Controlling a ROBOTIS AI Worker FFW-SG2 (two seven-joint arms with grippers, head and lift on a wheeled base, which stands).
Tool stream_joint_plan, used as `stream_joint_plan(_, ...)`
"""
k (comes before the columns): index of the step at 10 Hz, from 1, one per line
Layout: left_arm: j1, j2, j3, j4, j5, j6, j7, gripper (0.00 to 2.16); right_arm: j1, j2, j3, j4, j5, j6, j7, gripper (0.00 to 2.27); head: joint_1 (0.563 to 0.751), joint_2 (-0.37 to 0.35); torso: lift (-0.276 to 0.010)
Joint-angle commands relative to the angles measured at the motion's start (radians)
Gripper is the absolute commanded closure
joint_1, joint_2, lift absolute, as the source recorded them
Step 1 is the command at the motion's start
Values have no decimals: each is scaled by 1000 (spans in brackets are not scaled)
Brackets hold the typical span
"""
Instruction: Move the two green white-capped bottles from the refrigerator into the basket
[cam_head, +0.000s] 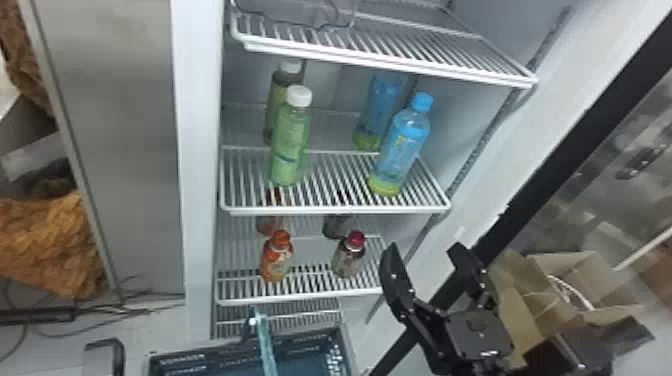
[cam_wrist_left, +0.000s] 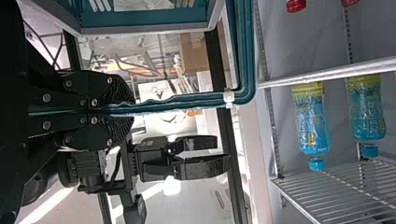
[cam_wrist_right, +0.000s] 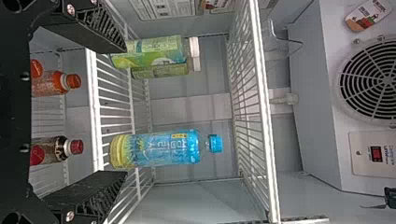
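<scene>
In the head view you get soft, fairly even light inside the refrigerator (cam_head: 197, 150), with pale shelf fronts (cam_head: 335, 211) against a greyer back wall (cam_head: 327, 92); the basket (cam_head: 245, 345) sits dimmer. Your left wrist view is harsher: white glare washes out patches of the room behind, leaving the black arm parts (cam_wrist_left: 11, 140) almost in silhouette. In your right wrist view, an upper shelf's edge gleams white and faint shadows band the wall.

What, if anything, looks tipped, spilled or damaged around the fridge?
Nothing stands out. Green bottles and blue bottles stand upright on the shelf, with no visible spill. The left claw is closed on the basket's handle, which looks intact.
</scene>
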Motion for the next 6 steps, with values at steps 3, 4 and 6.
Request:
stream_joint_plan(3,2,-1,3,0,0,-2,0,1165,-2,-1,0,2,0,-4,0,107,695,-350,-4)
stream_joint_plan(4,2,-1,3,0,0,-2,0,1165,-2,-1,0,2,0,-4,0,107,695,-350,-4)
stream_joint_plan(6,5,-1,3,0,2,-2,0,1165,-2,1,2,5,0,-4,0,107,695,-350,-4)
